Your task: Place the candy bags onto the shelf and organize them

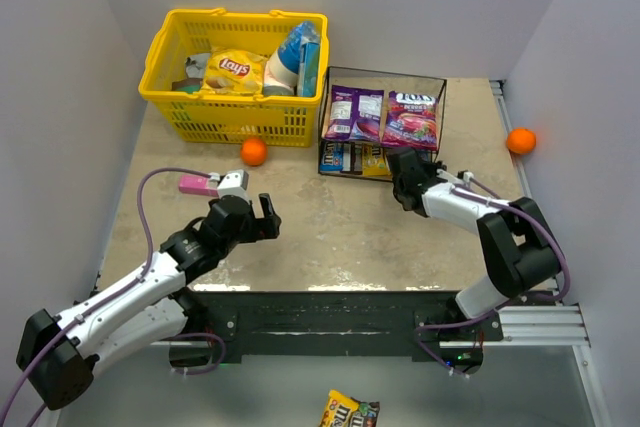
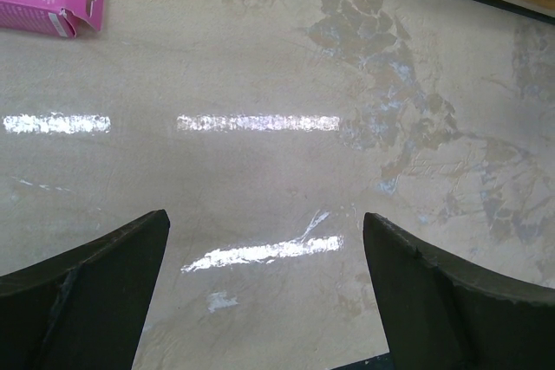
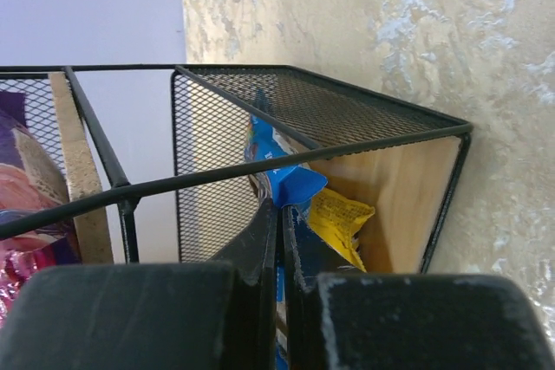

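We see the yellow basket point(image 1: 225, 119) holding a Lays bag point(image 1: 233, 71) and other packs. Beside it, the shelf point(image 1: 385, 80) carries two purple candy bags point(image 1: 354, 112) on top and small packets point(image 1: 352, 158) below. There our right gripper point(image 3: 279, 214) is clenched, tips at a blue packet point(image 3: 282, 179). Our left gripper point(image 2: 264, 217) gapes above the table point(image 2: 260, 67).

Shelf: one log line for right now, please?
left gripper open, empty | right gripper shut on blue packet at shelf | purple bags on top

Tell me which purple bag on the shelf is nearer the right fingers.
The right-hand purple bag, printed with berries, just beyond the right fingers; the left-hand purple bag, with a white panel, lies further off.
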Controlling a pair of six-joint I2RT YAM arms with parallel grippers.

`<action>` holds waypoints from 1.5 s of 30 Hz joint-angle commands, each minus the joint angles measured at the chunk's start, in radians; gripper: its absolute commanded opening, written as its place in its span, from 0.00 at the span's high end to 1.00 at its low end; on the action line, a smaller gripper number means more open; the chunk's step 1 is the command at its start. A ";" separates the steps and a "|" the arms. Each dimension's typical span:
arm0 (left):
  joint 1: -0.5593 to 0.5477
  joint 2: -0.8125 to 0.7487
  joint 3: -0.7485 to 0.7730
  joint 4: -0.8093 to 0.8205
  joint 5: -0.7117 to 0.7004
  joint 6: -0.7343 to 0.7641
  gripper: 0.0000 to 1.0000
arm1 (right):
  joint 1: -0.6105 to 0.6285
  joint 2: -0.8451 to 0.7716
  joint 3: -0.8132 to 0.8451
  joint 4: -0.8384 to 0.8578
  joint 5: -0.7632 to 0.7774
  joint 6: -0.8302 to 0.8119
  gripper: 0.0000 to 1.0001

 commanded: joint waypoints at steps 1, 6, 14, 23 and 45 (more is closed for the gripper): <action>0.000 -0.020 0.034 0.019 -0.012 0.011 0.00 | -0.021 0.014 0.036 -0.157 0.015 -0.056 1.00; 0.000 -0.032 0.020 0.025 -0.012 0.007 0.01 | -0.058 0.023 0.022 -0.138 -0.010 -0.085 1.00; 0.000 -0.038 0.009 0.033 -0.013 0.013 0.00 | -0.073 0.070 0.040 -0.098 -0.024 -0.133 1.00; -0.002 -0.038 0.009 0.034 -0.009 0.013 0.00 | -0.081 0.114 0.054 -0.056 -0.080 -0.156 0.90; 0.000 -0.030 0.020 0.034 -0.004 0.011 0.00 | -0.081 -0.109 -0.075 -0.043 -0.154 -0.331 0.65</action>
